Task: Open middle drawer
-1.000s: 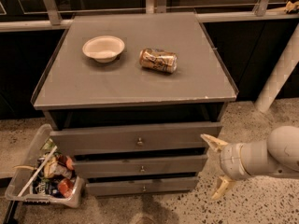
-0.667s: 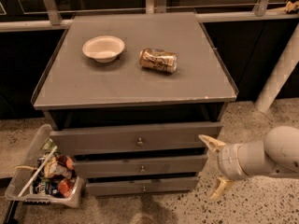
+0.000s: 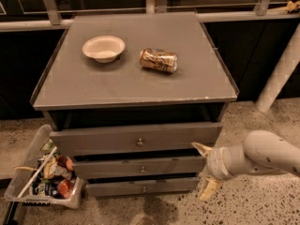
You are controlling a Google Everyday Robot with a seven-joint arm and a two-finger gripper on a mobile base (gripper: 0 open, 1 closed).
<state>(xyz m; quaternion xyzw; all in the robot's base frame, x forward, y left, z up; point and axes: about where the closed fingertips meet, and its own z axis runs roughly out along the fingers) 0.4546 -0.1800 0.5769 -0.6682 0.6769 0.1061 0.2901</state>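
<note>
A grey cabinet has three stacked drawer fronts. The middle drawer (image 3: 140, 168) is a grey flat front with a small round metal knob (image 3: 142, 169) at its centre; it sits between the taller top front (image 3: 136, 138) and the slim bottom front (image 3: 143, 187). My gripper (image 3: 205, 170) is at the right end of the middle drawer, low on the right side of the view. Its two cream fingers are spread apart, one fingertip (image 3: 200, 147) up near the drawer's right corner, the other (image 3: 207, 191) below. It holds nothing.
On the cabinet top (image 3: 70, 86) stand a white bowl (image 3: 103, 48) and a can (image 3: 159, 60) lying on its side. A clear bin of packets (image 3: 44, 178) sits on the floor at the left. A white post (image 3: 279, 74) stands at the right. The floor is speckled.
The gripper and arm have shifted very slightly left toward the drawers' right edge. The drawers, bowl and can have not moved.
</note>
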